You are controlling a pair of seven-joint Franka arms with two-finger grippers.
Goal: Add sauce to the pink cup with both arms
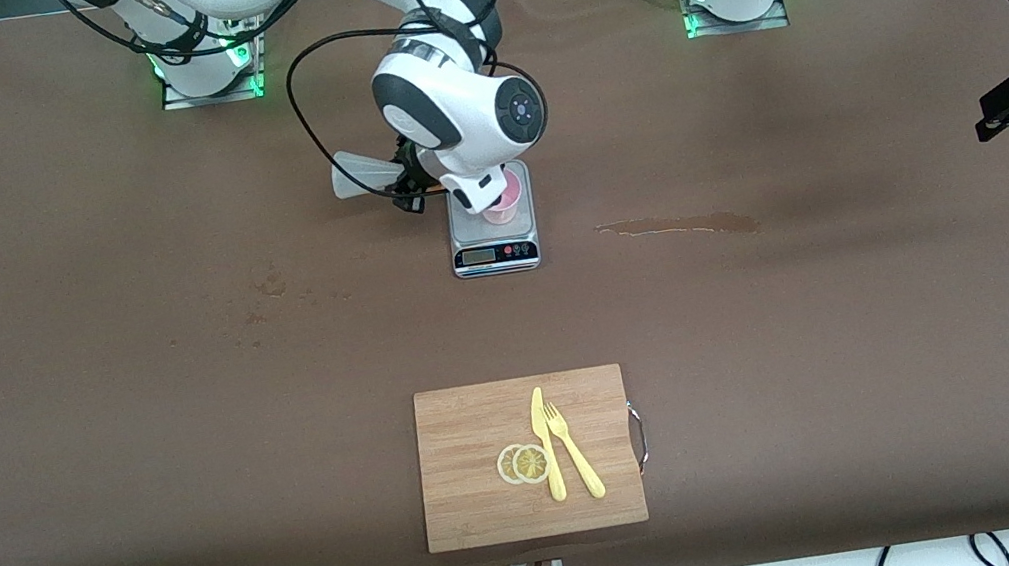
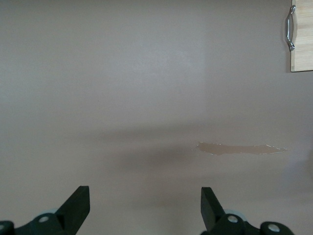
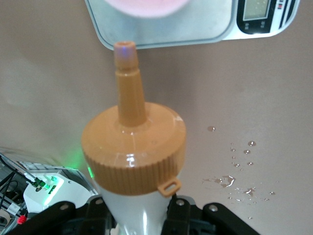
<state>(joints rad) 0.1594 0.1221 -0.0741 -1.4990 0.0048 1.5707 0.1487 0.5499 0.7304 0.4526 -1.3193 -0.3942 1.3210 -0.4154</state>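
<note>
Right wrist view shows the right gripper (image 3: pixel 142 215) clamped on the translucent whitish squeeze bottle (image 3: pixel 133 156), its orange nozzle tipped toward the pale pink plastic cup (image 1: pixel 504 202) on the silver kitchen scale (image 1: pixel 495 242), likely so the dose gets weighed. The left gripper (image 2: pixel 145 205) waits, fingers spread and empty, over the brown table (image 1: pixel 76 391) at its own end.

The front view looks down from high across the table (image 1: pixel 76 391), facing both robot bases. The left wrist view looks down on bare tabletop and a wet streak (image 2: pixel 240 148), also seen in front. The right wrist view hangs close over the scale (image 3: pixel 195 29).
</note>
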